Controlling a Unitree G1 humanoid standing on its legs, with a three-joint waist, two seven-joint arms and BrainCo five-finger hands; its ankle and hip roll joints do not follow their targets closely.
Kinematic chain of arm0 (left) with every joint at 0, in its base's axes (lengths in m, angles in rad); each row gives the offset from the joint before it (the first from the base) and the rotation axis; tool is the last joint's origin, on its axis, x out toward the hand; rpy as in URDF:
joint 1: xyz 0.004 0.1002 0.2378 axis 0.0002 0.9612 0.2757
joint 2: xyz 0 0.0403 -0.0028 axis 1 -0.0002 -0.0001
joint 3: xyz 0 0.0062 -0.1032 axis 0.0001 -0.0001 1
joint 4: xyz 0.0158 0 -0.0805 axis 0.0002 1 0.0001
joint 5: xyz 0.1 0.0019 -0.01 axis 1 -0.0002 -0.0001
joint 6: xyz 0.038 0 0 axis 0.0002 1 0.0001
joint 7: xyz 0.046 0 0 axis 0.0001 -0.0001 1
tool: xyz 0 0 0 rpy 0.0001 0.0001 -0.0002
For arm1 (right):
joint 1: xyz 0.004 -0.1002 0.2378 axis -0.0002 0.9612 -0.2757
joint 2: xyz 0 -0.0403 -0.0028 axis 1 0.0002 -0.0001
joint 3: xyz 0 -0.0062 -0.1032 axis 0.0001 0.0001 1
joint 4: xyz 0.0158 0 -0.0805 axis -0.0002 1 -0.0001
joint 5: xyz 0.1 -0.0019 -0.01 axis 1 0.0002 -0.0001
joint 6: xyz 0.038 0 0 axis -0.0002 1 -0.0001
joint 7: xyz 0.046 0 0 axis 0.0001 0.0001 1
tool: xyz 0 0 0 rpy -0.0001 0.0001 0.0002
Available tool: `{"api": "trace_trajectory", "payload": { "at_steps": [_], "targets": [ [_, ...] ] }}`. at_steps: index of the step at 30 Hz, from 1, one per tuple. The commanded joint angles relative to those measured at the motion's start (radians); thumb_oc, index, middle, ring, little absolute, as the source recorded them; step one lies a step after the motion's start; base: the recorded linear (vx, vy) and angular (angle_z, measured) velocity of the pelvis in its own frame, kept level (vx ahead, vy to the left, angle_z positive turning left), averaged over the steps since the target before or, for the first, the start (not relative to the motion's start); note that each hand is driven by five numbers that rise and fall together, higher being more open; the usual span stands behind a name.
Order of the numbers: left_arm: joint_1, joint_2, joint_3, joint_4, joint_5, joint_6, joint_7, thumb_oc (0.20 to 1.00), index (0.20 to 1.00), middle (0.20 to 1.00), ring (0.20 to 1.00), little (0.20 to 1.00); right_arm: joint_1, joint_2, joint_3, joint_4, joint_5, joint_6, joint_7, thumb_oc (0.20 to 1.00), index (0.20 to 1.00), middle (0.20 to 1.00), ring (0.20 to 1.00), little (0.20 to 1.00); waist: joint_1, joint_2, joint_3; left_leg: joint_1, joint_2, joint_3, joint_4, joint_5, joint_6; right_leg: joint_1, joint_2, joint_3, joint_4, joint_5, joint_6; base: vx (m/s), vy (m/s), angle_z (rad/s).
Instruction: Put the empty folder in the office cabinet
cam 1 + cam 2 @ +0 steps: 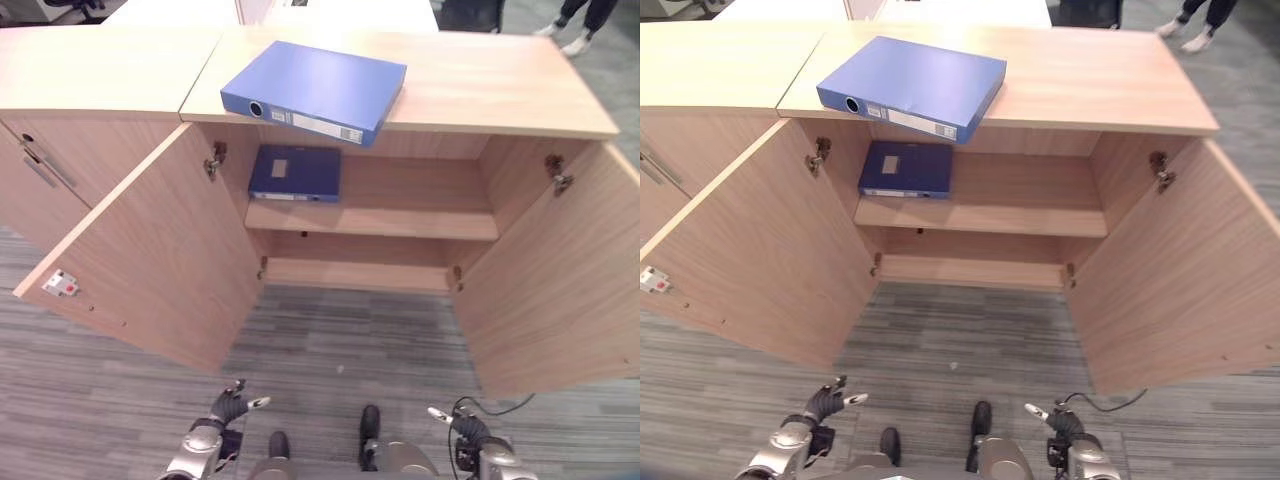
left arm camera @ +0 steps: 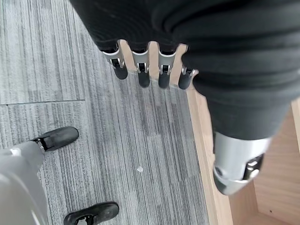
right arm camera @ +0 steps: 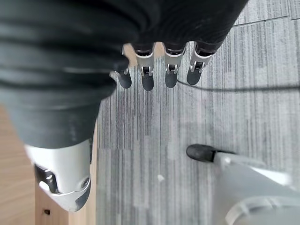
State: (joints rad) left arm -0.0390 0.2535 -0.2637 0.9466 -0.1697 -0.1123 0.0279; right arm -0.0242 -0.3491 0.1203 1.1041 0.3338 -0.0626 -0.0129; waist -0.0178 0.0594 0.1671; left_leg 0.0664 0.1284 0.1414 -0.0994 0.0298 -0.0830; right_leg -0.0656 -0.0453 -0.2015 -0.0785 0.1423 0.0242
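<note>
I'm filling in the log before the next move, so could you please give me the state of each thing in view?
Cabinet doors: both swung open.
Blue folder: closed, flat on the cabinet top, front edge overhanging.
Darker folder: flat on the upper shelf, left side.
Left hand: open, empty, low.
Right hand: open, empty, low.

Head stereo pair looks down, both sharing the open cabinet (image 1: 370, 215); wrist cameras face the floor (image 2: 117, 140) closely.

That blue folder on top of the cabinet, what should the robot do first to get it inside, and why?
Probably raise both hands toward the blue folder: it lies untouched on the cabinet top, the doors stand open, and the left hand and right hand hang low, open, holding nothing.
</note>
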Motion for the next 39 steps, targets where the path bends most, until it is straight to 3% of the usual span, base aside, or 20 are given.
{"api": "trace_trajectory", "payload": {
  "at_steps": [1, 6, 9, 11, 12, 14, 17, 19, 20, 25, 29, 32, 35, 39],
  "targets": [
    [-0.066, 0.051, 0.024, -0.008, 0.025, -0.033, 0.005, 1.0, 1.0, 1.0, 1.0, 1.0, -0.01, 0.013, -0.003, 0.026, 0.004, -0.009, -0.002, 1.0, 1.0, 1.0, 1.0, 1.0, -0.013, -0.024, 0.007, 0.033, -0.038, -0.007, 0.012, -0.049, -0.018, 0.082, -0.095, 0.106, 0.025, -0.128, 0.122, 0.16, -0.187, 0.03],
    [-0.047, 0.041, 0.046, 0.01, 0.024, -0.029, 0.009, 1.0, 1.0, 1.0, 1.0, 1.0, -0.009, 0.002, 0.012, 0.041, -0.033, -0.006, 0.006, 1.0, 1.0, 1.0, 1.0, 1.0, -0.011, -0.005, 0.006, 0.073, 0.002, 0.026, 0.019, -0.034, -0.048, 0.121, -0.068, 0.09, -0.004, -0.142, 0.114, 0.1, -0.192, -0.1],
    [-0.047, 0.033, 0.053, 0.016, 0.015, -0.028, 0.01, 1.0, 1.0, 1.0, 1.0, 1.0, -0.005, -0.01, 0.007, 0.057, -0.038, -0.006, 0.008, 1.0, 1.0, 1.0, 1.0, 1.0, -0.019, 0.003, 0.019, 0.062, 0.034, 0.024, 0.084, -0.028, -0.069, 0.139, -0.051, 0.079, -0.001, -0.167, 0.096, 0.04, -0.21, -0.15],
    [-0.057, 0.03, 0.043, 0.007, 0.006, -0.025, 0.008, 1.0, 1.0, 1.0, 1.0, 1.0, 0.005, -0.023, -0.006, 0.051, -0.028, -0.008, 0.006, 1.0, 1.0, 1.0, 1.0, 1.0, -0.028, 0.0, 0.045, -0.007, 0.053, 0.005, 0.225, 0.033, -0.098, 0.158, -0.05, 0.066, 0.001, -0.18, 0.076, -0.02, -0.192, 0.22],
    [-0.062, 0.026, 0.04, 0.008, 0.006, -0.024, 0.007, 1.0, 1.0, 1.0, 1.0, 1.0, 0.009, -0.033, -0.009, 0.047, -0.026, -0.006, 0.007, 1.0, 1.0, 1.0, 1.0, 1.0, -0.037, -0.015, 0.062, -0.067, 0.06, 0.002, 0.358, 0.071, -0.111, 0.18, -0.059, 0.058, -0.002, -0.189, 0.06, 0.02, -0.159, 0.2],
    [-0.064, 0.016, 0.036, 0.014, 0.006, -0.021, 0.008, 1.0, 1.0, 1.0, 1.0, 1.0, 0.015, -0.043, -0.012, 0.054, -0.025, 0.0, 0.004, 1.0, 1.0, 1.0, 1.0, 1.0, -0.032, -0.021, 0.07, -0.126, 0.054, 0.018, 0.396, 0.086, -0.095, 0.216, -0.064, 0.057, -0.009, -0.209, 0.055, 0.1, -0.111, 0.14],
    [-0.062, 0.005, 0.032, 0.029, 0.005, -0.018, 0.01, 1.0, 1.0, 1.0, 1.0, 1.0, 0.019, -0.05, -0.014, 0.052, -0.022, 0.002, 0.003, 1.0, 1.0, 1.0, 1.0, 1.0, -0.016, -0.025, 0.064, -0.167, 0.004, 0.001, 0.302, 0.041, -0.068, 0.227, -0.075, 0.066, -0.009, -0.217, 0.064, 0.17, 0.004, -0.17],
    [-0.061, 0.003, 0.028, 0.037, 0.007, -0.018, 0.012, 1.0, 1.0, 1.0, 1.0, 1.0, 0.015, -0.052, -0.013, 0.049, -0.021, 0.002, 0.002, 1.0, 1.0, 1.0, 1.0, 1.0, -0.007, -0.025, 0.061, -0.18, -0.012, -0.014, 0.236, 0.054, -0.065, 0.236, -0.075, 0.069, -0.009, -0.227, 0.068, 0.18, 0.025, -0.06],
    [-0.059, 0.003, 0.026, 0.043, 0.012, -0.019, 0.015, 1.0, 1.0, 1.0, 1.0, 1.0, 0.003, -0.053, -0.007, 0.046, -0.023, 0.0, -0.003, 1.0, 1.0, 1.0, 1.0, 1.0, 0.013, -0.02, 0.06, -0.227, -0.02, -0.033, 0.166, 0.095, -0.065, 0.251, -0.063, 0.081, -0.009, -0.239, 0.07, 0.15, 0.003, 0.16],
    [-0.056, 0.007, 0.04, 0.071, 0.004, -0.019, 0.022, 1.0, 1.0, 1.0, 1.0, 1.0, -0.029, -0.037, 0.034, 0.035, -0.037, -0.006, -0.008, 1.0, 1.0, 1.0, 1.0, 1.0, 0.067, -0.036, 0.065, -0.319, -0.042, -0.042, 0.066, 0.149, -0.073, 0.312, -0.046, 0.143, -0.009, -0.283, 0.072, 0.3, 0.004, -0.3],
    [-0.032, 0.007, 0.057, 0.098, 0.015, -0.014, 0.016, 1.0, 1.0, 1.0, 1.0, 1.0, -0.033, -0.018, 0.062, 0.039, -0.084, 0.0, 0.006, 1.0, 1.0, 1.0, 1.0, 1.0, 0.09, -0.028, 0.022, -0.278, -0.035, -0.068, 0.032, 0.186, -0.07, 0.351, -0.037, 0.187, -0.009, -0.318, 0.083, 0.34, 0.106, -0.34],
    [-0.027, 0.013, 0.062, 0.104, 0.019, -0.012, 0.017, 1.0, 1.0, 1.0, 1.0, 1.0, -0.035, -0.005, 0.074, 0.038, -0.096, 0.003, 0.008, 1.0, 1.0, 1.0, 1.0, 1.0, 0.096, -0.044, 0.004, -0.253, -0.045, -0.058, 0.023, 0.178, -0.057, 0.361, -0.054, 0.199, -0.009, -0.324, 0.086, 0.21, 0.082, -0.41],
    [-0.028, 0.032, 0.069, 0.112, 0.035, -0.011, 0.015, 1.0, 1.0, 1.0, 1.0, 1.0, -0.041, 0.019, 0.09, 0.038, -0.112, 0.009, 0.016, 1.0, 1.0, 1.0, 1.0, 1.0, 0.104, -0.079, -0.025, -0.22, -0.072, -0.03, 0.02, 0.144, -0.022, 0.357, -0.101, 0.214, 0.007, -0.31, 0.115, 0.33, 0.166, -0.19],
    [-0.044, 0.05, 0.072, 0.104, 0.037, -0.011, 0.016, 1.0, 1.0, 1.0, 1.0, 1.0, -0.056, 0.028, 0.097, 0.042, -0.122, 0.011, 0.018, 1.0, 1.0, 1.0, 1.0, 1.0, 0.111, -0.102, -0.04, -0.204, -0.101, -0.006, 0.018, 0.105, 0.011, 0.314, -0.132, 0.214, 0.073, -0.279, 0.152, 0.21, 0.158, -0.13]
  ]
}}
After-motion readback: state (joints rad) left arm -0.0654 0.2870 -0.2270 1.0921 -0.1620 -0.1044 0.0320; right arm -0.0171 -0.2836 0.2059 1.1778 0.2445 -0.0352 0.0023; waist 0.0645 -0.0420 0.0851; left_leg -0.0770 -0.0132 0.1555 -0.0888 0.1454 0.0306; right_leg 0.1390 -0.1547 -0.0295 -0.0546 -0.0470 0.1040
